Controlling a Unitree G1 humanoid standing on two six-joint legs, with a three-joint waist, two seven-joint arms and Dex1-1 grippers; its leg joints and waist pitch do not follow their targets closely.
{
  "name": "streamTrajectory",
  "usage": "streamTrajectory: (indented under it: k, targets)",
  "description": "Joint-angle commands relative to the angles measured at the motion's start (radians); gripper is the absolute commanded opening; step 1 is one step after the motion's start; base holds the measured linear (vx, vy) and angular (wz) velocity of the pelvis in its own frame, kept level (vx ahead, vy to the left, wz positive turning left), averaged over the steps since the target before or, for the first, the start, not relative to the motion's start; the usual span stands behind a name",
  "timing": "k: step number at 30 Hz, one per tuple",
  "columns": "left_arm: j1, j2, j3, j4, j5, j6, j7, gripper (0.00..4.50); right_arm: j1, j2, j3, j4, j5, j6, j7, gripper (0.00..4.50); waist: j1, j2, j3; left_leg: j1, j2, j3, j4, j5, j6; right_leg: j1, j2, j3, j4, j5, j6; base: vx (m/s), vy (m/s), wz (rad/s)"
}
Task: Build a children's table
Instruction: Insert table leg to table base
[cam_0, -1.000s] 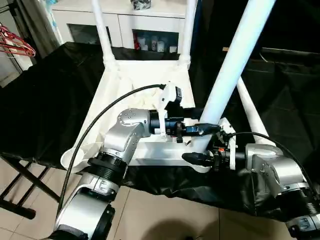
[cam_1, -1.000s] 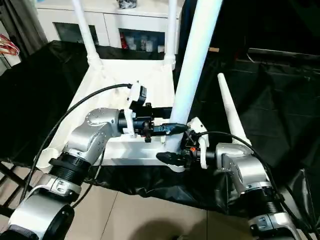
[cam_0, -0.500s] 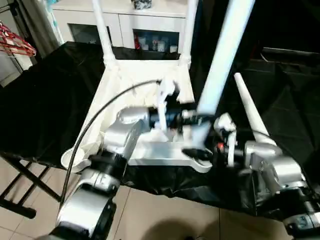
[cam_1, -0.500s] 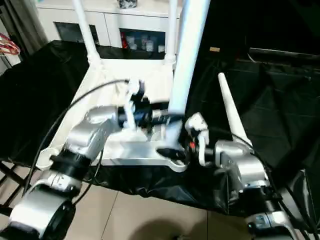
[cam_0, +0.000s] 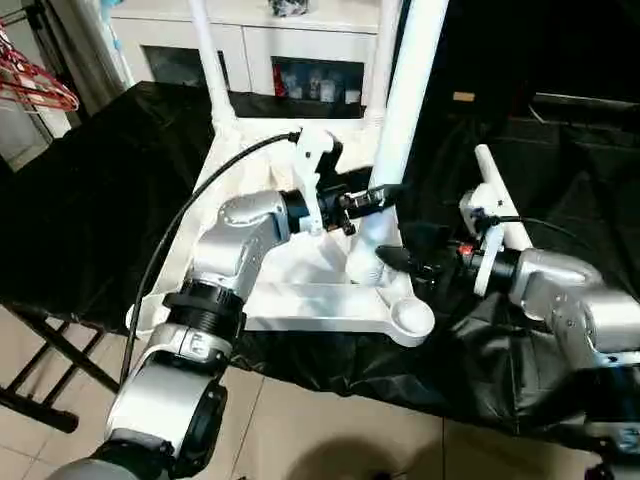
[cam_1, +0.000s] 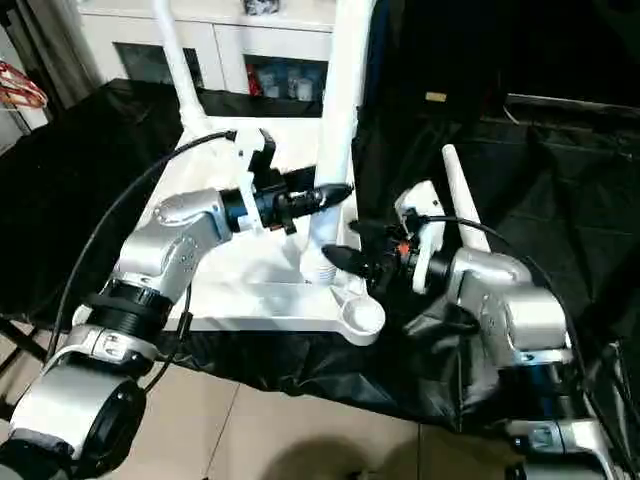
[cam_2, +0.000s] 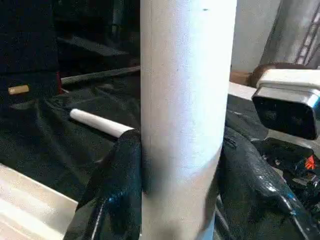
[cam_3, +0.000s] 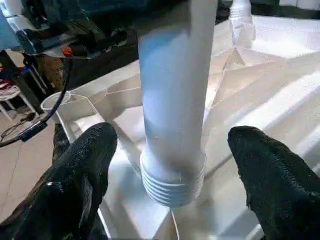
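The children's table top (cam_0: 300, 290) lies ribbed underside up on the black-draped work surface (cam_0: 90, 190), with two legs (cam_0: 210, 70) standing in its far corner sockets and a spare leg (cam_1: 462, 205) lying on the cloth to its right. The left gripper (cam_0: 372, 195) is clamped around a third table leg (cam_0: 405, 110), holding it nearly upright with its ribbed lower end (cam_3: 172, 187) just above the underside. The right gripper (cam_1: 350, 262) sits beside that lower end with its fingers (cam_3: 82, 165) spread wide, one on each side of the tube and not touching it.
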Motion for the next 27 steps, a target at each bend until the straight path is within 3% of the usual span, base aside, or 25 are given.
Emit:
streamTrajectory:
  k: [1, 10, 17, 18, 27]
  targets:
    - [0.000, -0.003, 0.005, -0.048, -0.014, 0.020, -0.003, 1.87, 0.004, 0.007, 0.025, -0.036, -0.013, 0.007, -0.006, 3.99, 0.007, -0.011, -0.072, -0.028, 0.004, 0.010, -0.067, 0.063, 0.117, 0.098, -0.040, 0.050, -0.064, -0.237, -0.146, 0.000, 0.000, 0.00]
    - [0.002, 0.002, -0.005, -0.076, -0.024, 0.038, -0.009, 1.87, -0.023, 0.026, 0.057, -0.025, -0.023, 0.020, -0.041, 3.99, 0.005, -0.012, -0.069, -0.027, 0.003, 0.012, -0.068, 0.050, 0.112, 0.096, -0.038, 0.051, -0.070, -0.274, -0.129, 0.000, 0.000, 0.00]
    - [0.030, 0.013, -0.047, -0.136, -0.026, 0.061, -0.063, 1.87, -0.046, 0.034, 0.072, 0.011, -0.042, -0.007, -0.059, 3.99, 0.003, -0.011, -0.070, -0.028, 0.005, 0.011, -0.068, 0.066, 0.113, 0.094, -0.041, 0.053, -0.064, -0.248, -0.146, 0.000, 0.000, 0.00]
    - [0.030, 0.013, -0.048, -0.137, -0.026, 0.062, -0.062, 1.87, -0.047, 0.033, 0.075, 0.012, -0.044, -0.009, -0.058, 3.69, 0.003, -0.011, -0.069, -0.028, 0.004, 0.012, -0.067, 0.064, 0.114, 0.095, -0.041, 0.053, -0.065, -0.250, -0.145, 0.000, 0.000, 0.00]
    - [0.030, 0.010, -0.044, -0.147, -0.032, 0.074, -0.059, 1.87, -0.049, 0.021, 0.114, 0.029, -0.070, -0.026, -0.035, 2.97, 0.004, -0.016, -0.070, -0.028, 0.004, 0.012, -0.066, 0.070, 0.119, 0.095, -0.041, 0.054, -0.063, -0.252, -0.140, 0.000, 0.000, 0.00]
